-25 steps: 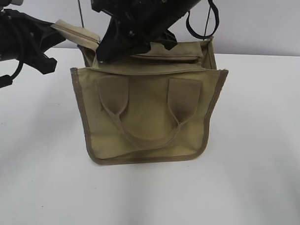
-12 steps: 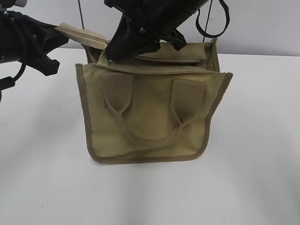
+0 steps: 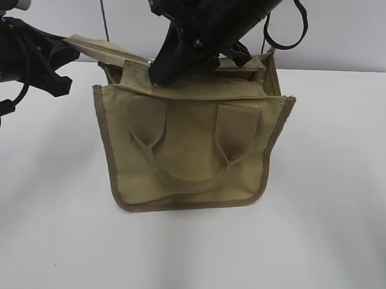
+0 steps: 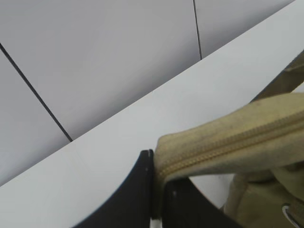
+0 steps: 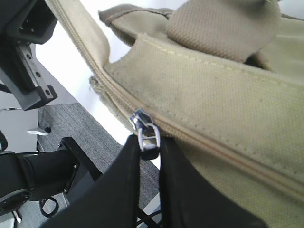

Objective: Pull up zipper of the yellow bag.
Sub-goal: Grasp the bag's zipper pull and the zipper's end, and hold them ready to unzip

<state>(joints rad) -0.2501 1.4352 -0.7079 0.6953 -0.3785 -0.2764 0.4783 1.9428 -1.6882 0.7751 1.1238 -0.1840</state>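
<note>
A: Largest first?
B: White table [image 3: 44,228], filling the exterior view from 9 to 3 o'clock and down to 6.

A: On it?
B: Tan bag [image 3: 190,147], upright at centre, handle loop on the near face, olive binding along the edges. Mouth at 12 o'clock, under the right arm.

A: Arms?
B: Left gripper [image 3: 64,51] at 10 o'clock, clamped on the bag's end tab. In the left wrist view, black fingers [image 4: 135,190] pressed together at 6 o'clock around the end of the zip tape. Right gripper [image 3: 162,72] reaching down from 12 o'clock onto the bag's top edge, left of middle.

A: Right one, up close?
B: Narrow, closed on the pull tab; two black fingers [image 5: 126,190] rising from 6 o'clock, pinching the tab's lower end.

A: Zipper?
B: Zipper [image 5: 199,137] running from 10 toward 4 o'clock in the right wrist view, teeth joined to the left of the slider. Same line seen in the left wrist view [image 4: 228,142], from centre toward 3 o'clock.

A: Smallest?
B: Silver pull tab [image 5: 145,133], just left of centre, hanging from the slider into the fingers.
</note>
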